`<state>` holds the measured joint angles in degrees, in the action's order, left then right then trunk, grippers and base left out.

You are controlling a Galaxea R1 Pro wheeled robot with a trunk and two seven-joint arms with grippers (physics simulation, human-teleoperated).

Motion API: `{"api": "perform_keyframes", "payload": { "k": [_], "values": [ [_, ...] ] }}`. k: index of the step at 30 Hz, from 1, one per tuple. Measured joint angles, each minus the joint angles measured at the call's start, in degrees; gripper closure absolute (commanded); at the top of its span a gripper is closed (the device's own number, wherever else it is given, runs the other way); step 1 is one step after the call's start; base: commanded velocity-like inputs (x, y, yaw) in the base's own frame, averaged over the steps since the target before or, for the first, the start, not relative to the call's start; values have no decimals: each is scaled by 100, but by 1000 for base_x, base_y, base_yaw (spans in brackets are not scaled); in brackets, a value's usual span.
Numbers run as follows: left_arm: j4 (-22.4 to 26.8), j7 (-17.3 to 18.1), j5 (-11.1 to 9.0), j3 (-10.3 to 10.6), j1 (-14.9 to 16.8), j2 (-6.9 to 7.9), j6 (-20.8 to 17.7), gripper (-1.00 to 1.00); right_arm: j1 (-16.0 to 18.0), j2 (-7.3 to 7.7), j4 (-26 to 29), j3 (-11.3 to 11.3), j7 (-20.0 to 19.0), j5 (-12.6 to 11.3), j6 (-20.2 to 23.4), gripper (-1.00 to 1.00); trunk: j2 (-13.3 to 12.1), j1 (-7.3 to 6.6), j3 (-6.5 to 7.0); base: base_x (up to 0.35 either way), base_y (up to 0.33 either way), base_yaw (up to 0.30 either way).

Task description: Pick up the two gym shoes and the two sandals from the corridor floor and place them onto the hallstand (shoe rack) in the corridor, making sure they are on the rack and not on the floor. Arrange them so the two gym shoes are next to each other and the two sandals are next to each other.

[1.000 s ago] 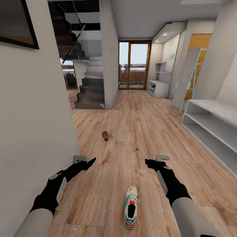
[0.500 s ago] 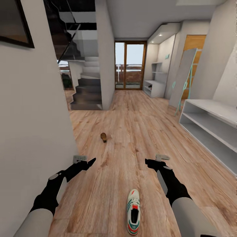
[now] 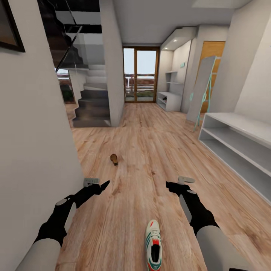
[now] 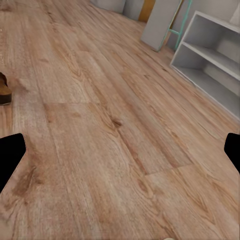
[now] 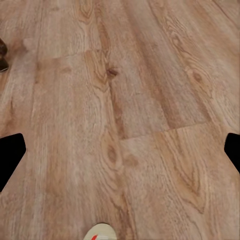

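**Corridor with shoes on the floor and an empty-handed robot**

Underfoot, light brown wood-grain plank flooring (image 3: 158, 150) runs from near to far along the corridor. Along the right wall stands a wide, low, pale grey-white shoe rack (image 3: 241, 139) with open shelves. Nearest the robot, between its two arms, lies one cream-white lace-up sneaker with green stripes and red accents (image 3: 153, 245), pointing away. Farther off, slightly left, sits one small dark brown sandal (image 3: 114, 159). Both black grippers hover above bare floor: the left gripper (image 3: 101, 184) and the right gripper (image 3: 174, 184) each have fingers spread wide, holding nothing.
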<state>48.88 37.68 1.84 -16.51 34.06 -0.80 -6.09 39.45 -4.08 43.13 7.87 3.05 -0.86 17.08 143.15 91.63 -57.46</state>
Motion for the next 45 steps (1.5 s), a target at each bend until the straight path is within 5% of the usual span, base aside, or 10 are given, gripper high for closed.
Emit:
{"api": "perform_keyframes", "payload": {
  "k": [45],
  "values": [
    [7,-61,31,-13,9,12,7,-100,0,-29,-61,-19,21,1,-19,-100,0,2,0,50,32,0]
  ]
}}
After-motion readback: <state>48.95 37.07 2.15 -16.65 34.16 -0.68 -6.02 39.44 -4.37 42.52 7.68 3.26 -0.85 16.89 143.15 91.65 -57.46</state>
